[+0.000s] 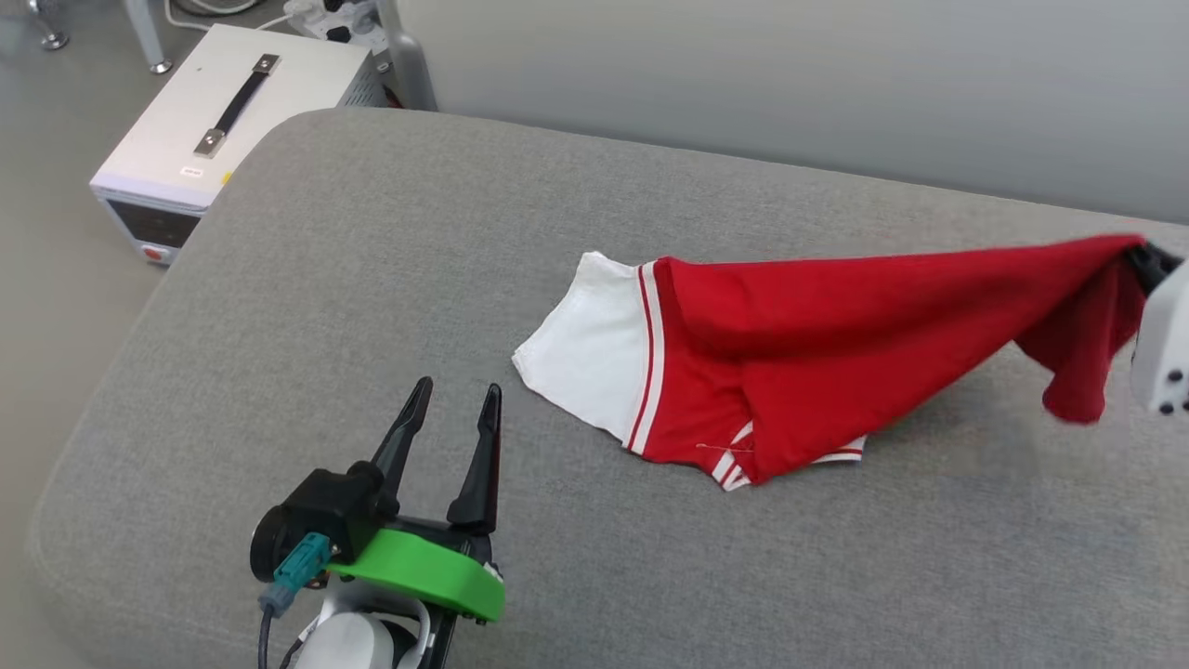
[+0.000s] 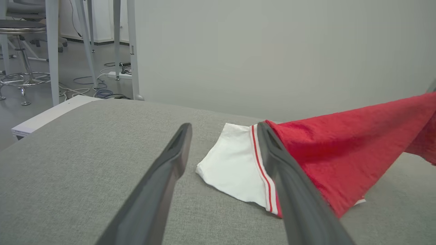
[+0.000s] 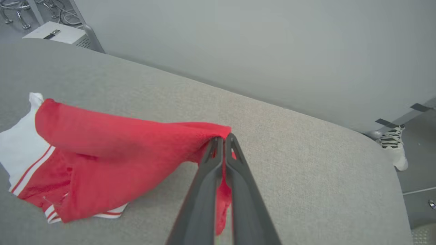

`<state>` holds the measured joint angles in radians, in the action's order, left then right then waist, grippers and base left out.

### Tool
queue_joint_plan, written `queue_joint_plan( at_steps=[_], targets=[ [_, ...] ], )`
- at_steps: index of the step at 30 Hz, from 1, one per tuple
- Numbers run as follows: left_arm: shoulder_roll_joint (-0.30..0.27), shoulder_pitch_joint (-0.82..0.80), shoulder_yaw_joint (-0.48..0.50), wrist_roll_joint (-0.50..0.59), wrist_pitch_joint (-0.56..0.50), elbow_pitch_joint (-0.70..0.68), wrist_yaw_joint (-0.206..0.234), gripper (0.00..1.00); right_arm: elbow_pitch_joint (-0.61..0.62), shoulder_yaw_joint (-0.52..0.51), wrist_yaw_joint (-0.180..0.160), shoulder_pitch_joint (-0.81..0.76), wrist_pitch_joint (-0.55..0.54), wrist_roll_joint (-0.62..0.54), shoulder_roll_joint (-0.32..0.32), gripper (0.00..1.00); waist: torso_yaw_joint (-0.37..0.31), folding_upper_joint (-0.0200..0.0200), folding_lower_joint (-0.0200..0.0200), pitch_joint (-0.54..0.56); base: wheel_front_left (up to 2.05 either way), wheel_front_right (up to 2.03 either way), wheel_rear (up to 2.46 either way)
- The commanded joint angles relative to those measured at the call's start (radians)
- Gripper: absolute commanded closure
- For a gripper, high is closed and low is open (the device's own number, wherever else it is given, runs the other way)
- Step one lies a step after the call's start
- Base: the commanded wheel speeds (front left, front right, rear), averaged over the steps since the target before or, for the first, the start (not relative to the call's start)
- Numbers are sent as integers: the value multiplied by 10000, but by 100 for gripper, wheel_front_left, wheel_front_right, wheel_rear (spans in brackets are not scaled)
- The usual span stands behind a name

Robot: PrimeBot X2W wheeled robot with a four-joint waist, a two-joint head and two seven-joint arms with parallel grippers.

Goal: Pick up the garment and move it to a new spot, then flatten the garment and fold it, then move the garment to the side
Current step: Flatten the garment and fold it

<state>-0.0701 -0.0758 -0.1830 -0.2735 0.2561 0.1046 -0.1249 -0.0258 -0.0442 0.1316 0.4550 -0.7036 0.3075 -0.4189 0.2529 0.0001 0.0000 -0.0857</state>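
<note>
**Red edge pinched in the right gripper point(image 3: 223, 137)**

Up front, the left gripper point(image 1: 460, 386) hangs over the grey cushion point(image 1: 325, 279), fingers spread, empty. Beyond it, the garment point(image 1: 836, 316) lies mid-cushion: white sleeve down, red cloth rising rightward into those clamped fingers. Farther back stands a white box point(image 1: 232, 102).

Readable text: none.
Sticker point(image 1: 191, 172) on top of the white box point(image 1: 279, 88): lettering too small to make out.
Box front panel point(image 1: 149, 228): markings blurred.
</note>
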Motion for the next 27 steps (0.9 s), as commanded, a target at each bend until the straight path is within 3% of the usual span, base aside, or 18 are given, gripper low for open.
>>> queue_joint_plan(
  at_steps=[1, 7, 10, 15, 21, 22, 23, 27],
  targets=[
    [-59, 151, 72, 74, 57, -55, -57, 0, 560, -215, -9, -759, -316, 145, 41, 100, -461, -1, 0, 347, 0, 0, 0],
    [-70, 383, 161, 115, 57, -70, -57, 0, 2669, -1211, -9, -3621, -1533, 212, 509, 100, -1038, -1, 0, 555, 0, 0, 0],
    [-72, 361, 106, 122, 57, -66, -57, 0, 3028, -1400, -9, -4663, -1681, 268, 1026, 100, -1230, -1, 0, 508, 0, 0, 0],
    [-95, 203, -42, 108, 57, 2, -57, 0, 2293, -866, -9, -5579, -1035, 64, 1503, 100, -1375, -1, 0, 337, 0, 0, 0],
    [-144, 105, -104, 78, 57, 109, -57, 0, 800, -112, -9, -5314, 93, 52, 1570, 100, -1356, -1, 0, 182, 0, 0, 0],
    [-147, 96, -119, 73, 57, 124, -57, 0, 647, -29, -9, -5243, 217, -24, 1506, 10, -1329, -1, 0, 165, 0, 0, 0],
    [-148, 79, -144, 69, 57, 145, -57, 0, 463, 83, -9, -5188, 235, -93, 1408, 0, -1281, -1, 0, 140, 0, 0, 0],
    [-134, 25, -126, 42, 57, 186, -57, 0, 536, 270, -9, -4755, 9, 133, 1216, 0, -1136, -1, 0, 20, 0, 0, 0]
  ],
)
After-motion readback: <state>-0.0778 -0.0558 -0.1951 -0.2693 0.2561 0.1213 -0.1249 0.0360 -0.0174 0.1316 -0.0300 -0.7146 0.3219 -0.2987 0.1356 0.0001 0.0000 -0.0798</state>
